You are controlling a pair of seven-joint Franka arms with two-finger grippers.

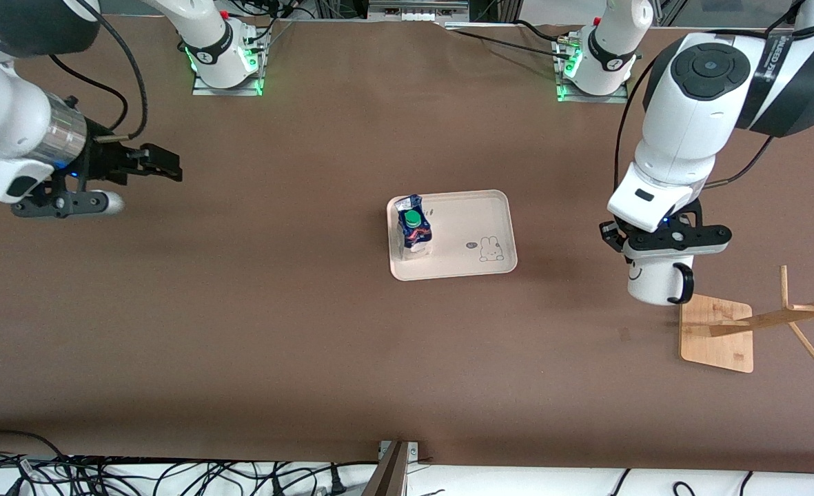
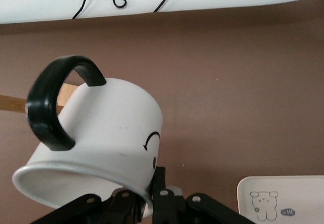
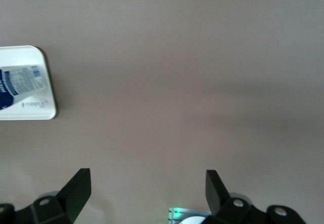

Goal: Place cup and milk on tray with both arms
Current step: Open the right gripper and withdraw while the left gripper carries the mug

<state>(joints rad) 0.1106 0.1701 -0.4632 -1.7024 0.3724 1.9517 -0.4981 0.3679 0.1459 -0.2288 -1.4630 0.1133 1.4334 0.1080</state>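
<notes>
The cream tray lies mid-table. The blue and white milk carton with a green cap stands upright on it, at the end toward the right arm. My left gripper is shut on the rim of the white smiley cup and holds it in the air over the bare table, between the tray and the bamboo rack. In the left wrist view the cup hangs from the gripper, with a tray corner beside it. My right gripper is open and empty, up over the table toward the right arm's end. The right wrist view shows that gripper and the tray with the milk.
A bamboo rack base with slanted wooden pegs stands toward the left arm's end, next to the held cup. Cables lie along the table edge nearest the front camera.
</notes>
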